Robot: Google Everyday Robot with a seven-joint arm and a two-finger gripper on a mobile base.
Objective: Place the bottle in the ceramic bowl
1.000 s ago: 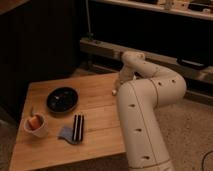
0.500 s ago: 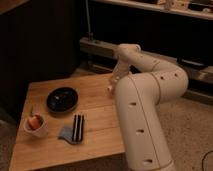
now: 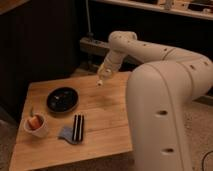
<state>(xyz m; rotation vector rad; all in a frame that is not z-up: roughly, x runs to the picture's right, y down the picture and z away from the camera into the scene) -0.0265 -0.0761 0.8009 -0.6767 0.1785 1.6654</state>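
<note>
The black glossy ceramic bowl (image 3: 63, 99) sits on the left part of the wooden table (image 3: 107, 117). My gripper (image 3: 102, 77) hangs from the white arm above the table's back edge, to the right of and behind the bowl. A small whitish bottle (image 3: 100, 82) shows at the gripper's tip, held above the tabletop. The gripper is shut on it. The bowl looks empty.
A small white cup with orange contents (image 3: 36, 125) stands at the table's front left. A black-striped flat item on grey-blue cloth (image 3: 76, 130) lies in front of the bowl. My large white arm body (image 3: 160, 115) covers the table's right side. Dark shelving stands behind.
My arm has swung left and reached out over the table's back part, carrying the gripper and bottle closer to the bowl. The bowl, cup and striped item have not moved.
</note>
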